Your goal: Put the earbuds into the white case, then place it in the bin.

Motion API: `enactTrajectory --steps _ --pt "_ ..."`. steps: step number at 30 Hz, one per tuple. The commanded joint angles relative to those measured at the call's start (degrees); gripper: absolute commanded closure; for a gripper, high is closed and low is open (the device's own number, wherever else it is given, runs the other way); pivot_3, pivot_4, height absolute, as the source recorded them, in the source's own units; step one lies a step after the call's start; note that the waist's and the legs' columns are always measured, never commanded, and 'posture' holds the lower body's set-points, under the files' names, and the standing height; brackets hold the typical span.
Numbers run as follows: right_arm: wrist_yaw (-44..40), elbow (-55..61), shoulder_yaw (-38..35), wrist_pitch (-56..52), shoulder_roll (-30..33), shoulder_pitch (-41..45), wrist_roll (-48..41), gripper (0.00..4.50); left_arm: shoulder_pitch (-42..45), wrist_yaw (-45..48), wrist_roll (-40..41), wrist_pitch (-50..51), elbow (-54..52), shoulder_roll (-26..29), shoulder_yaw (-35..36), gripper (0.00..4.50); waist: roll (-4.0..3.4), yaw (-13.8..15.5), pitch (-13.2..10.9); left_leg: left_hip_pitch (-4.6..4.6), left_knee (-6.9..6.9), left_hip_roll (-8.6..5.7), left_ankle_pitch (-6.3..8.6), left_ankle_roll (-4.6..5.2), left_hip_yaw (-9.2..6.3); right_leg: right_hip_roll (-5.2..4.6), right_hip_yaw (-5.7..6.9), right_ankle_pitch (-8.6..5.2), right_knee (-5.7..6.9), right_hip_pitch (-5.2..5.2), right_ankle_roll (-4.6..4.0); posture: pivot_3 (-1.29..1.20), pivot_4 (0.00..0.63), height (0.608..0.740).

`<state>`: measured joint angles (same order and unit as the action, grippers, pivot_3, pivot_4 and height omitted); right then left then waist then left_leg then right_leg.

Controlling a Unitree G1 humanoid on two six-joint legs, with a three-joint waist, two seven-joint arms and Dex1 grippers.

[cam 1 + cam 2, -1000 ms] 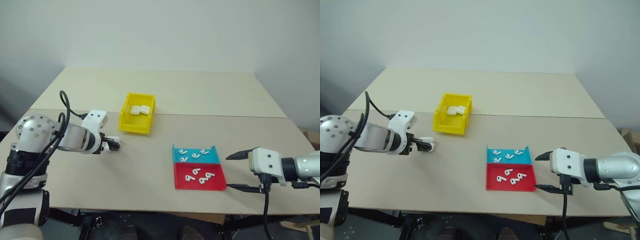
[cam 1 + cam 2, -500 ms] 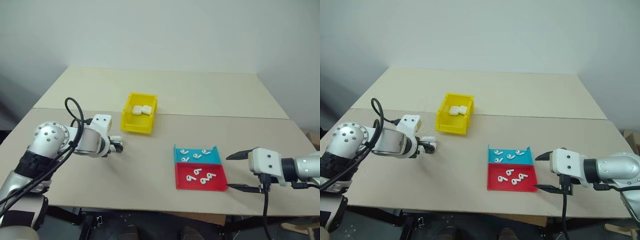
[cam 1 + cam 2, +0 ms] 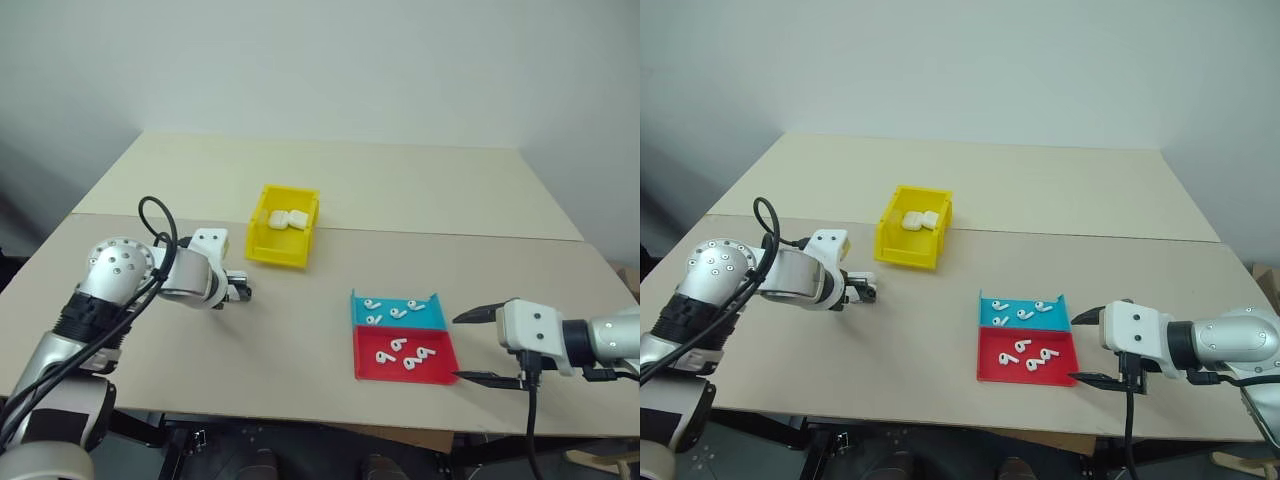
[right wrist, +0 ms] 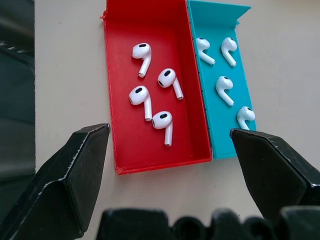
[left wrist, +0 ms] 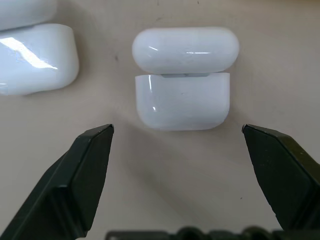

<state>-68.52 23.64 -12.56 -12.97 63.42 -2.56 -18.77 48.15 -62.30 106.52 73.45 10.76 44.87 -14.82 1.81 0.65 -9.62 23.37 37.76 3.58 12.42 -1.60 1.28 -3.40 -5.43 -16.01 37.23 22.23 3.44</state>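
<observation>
Left gripper (image 5: 177, 131) spread wide, released, over glossy white rounded earbud case (image 5: 183, 79) with lid flipped, second white case (image 5: 36, 59) at its 9 o'clock; right gripper (image 4: 170, 137) released above red tray (image 4: 120, 145) of earbuds (image 4: 141, 57); yellow plastic bin (image 3: 268, 248) apart.

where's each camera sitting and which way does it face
Head stereo pair: above, facing forward and down at the table, yellow bin and both arms.
Left wrist: looks along its open left gripper at an open white case.
Right wrist: looks along its open right gripper at earbuds in the red tray and blue tray.
Shared: head views also show both trays.
</observation>
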Motion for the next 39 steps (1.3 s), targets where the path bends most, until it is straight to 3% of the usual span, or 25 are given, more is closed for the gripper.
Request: enactTrajectory --steps 1,28,31,35,39 --pt "0.3 1.7 -2.8 -0.3 0.7 -0.2 -0.2 0.04 1.9 1.4 -2.7 0.7 0.9 -0.9 1.5 0.00 0.00 0.0 0.0 0.00 0.00 0.00 0.00 0.00 0.00 0.00 0.00 0.00 0.00 0.00 0.00 0.00 0.150 0.740" --pt "0.7 2.8 -2.9 -1.1 0.6 -1.5 1.5 0.04 2.0 10.0 -26.4 13.2 2.2 -12.1 13.8 0.00 0.01 -0.1 0.0 0.03 0.00 -0.04 -0.01 -0.01 -0.05 -0.01 0.02 0.01 -0.03 0.00 0.03 0.00 0.150 0.740" --pt "0.8 2.6 -2.5 -1.0 0.7 -1.5 2.3 0.00 2.0 11.0 -29.5 15.2 2.7 -13.9 16.3 0.61 0.01 -0.1 0.0 0.03 0.00 -0.04 -0.01 -0.01 -0.05 -0.01 0.02 0.02 -0.03 -0.01 0.04 0.00 0.150 0.740" --pt "0.7 2.7 -2.7 -1.1 0.6 -1.6 2.5 0.00 2.3 13.6 -34.7 17.8 2.5 -16.1 19.7 1.78 0.01 -0.2 0.0 0.01 0.00 -0.05 -0.01 -0.02 -0.06 -0.01 0.02 0.02 -0.03 -0.01 0.04 0.00 0.150 0.740" --pt "0.6 2.7 -2.7 -1.1 0.6 -1.5 2.6 0.00 2.4 16.5 -38.0 19.0 -0.3 -16.6 20.4 1.77 0.01 -0.2 0.0 0.01 0.00 -0.06 -0.01 -0.02 -0.07 -0.01 0.02 0.02 -0.02 -0.02 0.05 0.00 0.150 0.740"
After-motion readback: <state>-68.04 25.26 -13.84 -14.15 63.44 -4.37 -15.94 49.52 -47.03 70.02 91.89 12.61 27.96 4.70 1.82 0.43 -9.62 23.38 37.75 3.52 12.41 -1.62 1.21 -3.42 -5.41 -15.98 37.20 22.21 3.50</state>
